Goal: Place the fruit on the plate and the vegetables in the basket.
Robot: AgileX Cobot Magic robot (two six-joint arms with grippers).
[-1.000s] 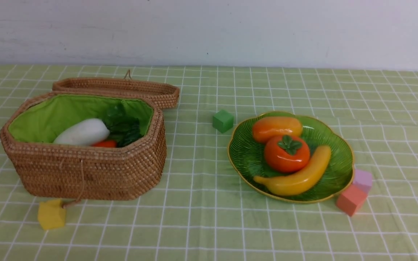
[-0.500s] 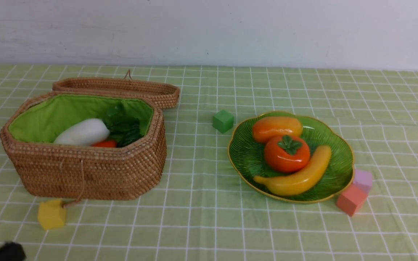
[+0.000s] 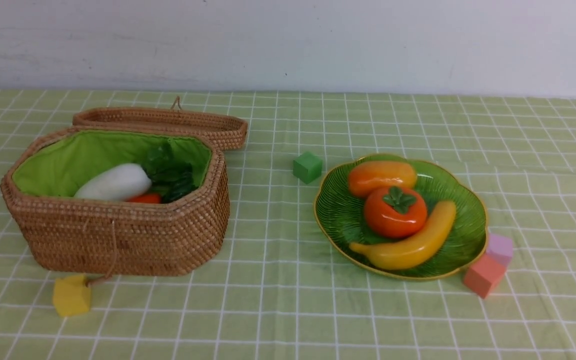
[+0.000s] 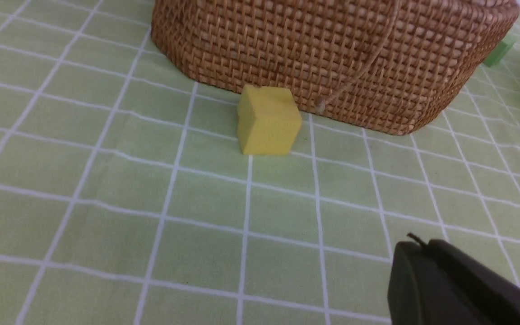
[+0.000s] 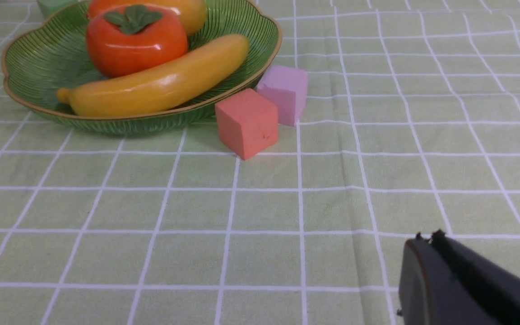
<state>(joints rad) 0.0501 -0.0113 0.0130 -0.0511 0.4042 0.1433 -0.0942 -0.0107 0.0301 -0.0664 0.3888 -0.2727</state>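
Black left gripper [image 4: 422,271] sits clenched and empty, low over the cloth near the yellow cube [image 4: 266,119]; half a second ago a dark tip showed at the front view's lower left corner, now gone, so the arm reads as withdrawn. Right gripper [image 5: 427,271] likewise clenched, holding nothing. Basket [image 3: 118,235], lid [image 3: 163,122] off behind it: radish [image 3: 114,182], carrot [image 3: 144,198], dark leaves; eggplant not discernible. Plate [image 3: 338,220]: mango [image 3: 380,176], persimmon [image 3: 395,212], banana [image 3: 408,245]. Sorting appears finished.
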